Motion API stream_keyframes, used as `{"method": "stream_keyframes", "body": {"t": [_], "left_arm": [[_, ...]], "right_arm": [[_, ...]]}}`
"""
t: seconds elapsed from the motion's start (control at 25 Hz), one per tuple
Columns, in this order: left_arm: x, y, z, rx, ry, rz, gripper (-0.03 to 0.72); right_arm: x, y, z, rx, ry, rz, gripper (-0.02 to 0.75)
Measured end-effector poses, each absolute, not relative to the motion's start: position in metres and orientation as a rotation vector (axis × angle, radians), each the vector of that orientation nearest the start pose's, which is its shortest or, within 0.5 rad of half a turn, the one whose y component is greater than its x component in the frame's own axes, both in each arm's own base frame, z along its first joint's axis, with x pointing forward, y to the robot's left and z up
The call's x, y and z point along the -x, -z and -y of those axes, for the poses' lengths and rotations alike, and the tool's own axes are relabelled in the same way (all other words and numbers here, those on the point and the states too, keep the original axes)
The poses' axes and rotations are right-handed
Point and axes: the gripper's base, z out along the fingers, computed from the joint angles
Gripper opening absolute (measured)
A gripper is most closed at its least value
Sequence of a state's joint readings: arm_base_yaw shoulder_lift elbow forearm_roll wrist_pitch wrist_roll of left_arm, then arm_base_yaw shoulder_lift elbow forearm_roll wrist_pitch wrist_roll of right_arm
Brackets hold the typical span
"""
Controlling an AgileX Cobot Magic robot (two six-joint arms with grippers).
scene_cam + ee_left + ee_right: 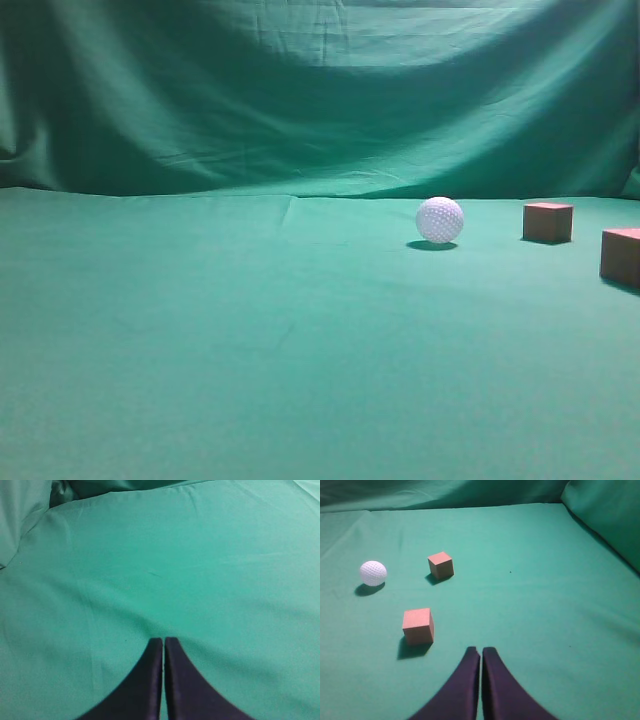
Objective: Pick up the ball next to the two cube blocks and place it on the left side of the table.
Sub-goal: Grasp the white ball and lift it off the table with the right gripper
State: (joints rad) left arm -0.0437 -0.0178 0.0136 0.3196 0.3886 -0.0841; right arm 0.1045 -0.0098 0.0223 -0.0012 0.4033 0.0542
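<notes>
The white dimpled ball (pixel 439 220) rests on the green table (pixel 250 350), right of centre in the exterior view. The two reddish-brown cube blocks stand to its right, one (pixel 548 221) farther back and one (pixel 621 257) at the right edge. The right wrist view shows the ball (pixel 373 573) at the left, one cube (pixel 440 564) beside it and the other cube (pixel 418 625) nearer. My right gripper (pixel 480 652) is shut and empty, right of the near cube. My left gripper (pixel 163 641) is shut and empty over bare cloth. Neither gripper shows in the exterior view.
The green backdrop (pixel 320 90) hangs behind the table. In the left wrist view folds of cloth (pixel 30 515) rise at the upper left. In the right wrist view the drape (pixel 605 515) rises at the upper right.
</notes>
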Motion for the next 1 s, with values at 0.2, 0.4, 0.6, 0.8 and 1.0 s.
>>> {"method": "stream_keyframes", "body": {"t": [0.2, 0.4, 0.6, 0.8, 1.0], "left_arm": [[-0.052, -0.176, -0.009, -0.155, -0.228, -1.848, 0.0], [-0.052, -0.176, -0.009, -0.155, -0.228, -1.848, 0.0], [-0.052, -0.176, -0.009, -0.155, -0.228, -1.848, 0.0], [-0.052, -0.176, -0.009, -0.155, -0.228, -1.848, 0.0], [-0.052, -0.176, -0.009, -0.155, -0.228, -1.848, 0.0]], "right_arm": [[-0.051, -0.17, -0.005, 0.048, -0.107, -1.9, 0.0], [-0.052, -0.171, -0.005, 0.071, -0.084, -1.886, 0.0], [-0.056, -0.191, -0.006, 0.037, -0.126, -1.648, 0.0], [-0.05, -0.232, -0.004, -0.024, -0.201, -1.194, 0.0], [-0.06, -0.264, -0.006, -0.127, -0.333, -1.31, 0.0]]}}
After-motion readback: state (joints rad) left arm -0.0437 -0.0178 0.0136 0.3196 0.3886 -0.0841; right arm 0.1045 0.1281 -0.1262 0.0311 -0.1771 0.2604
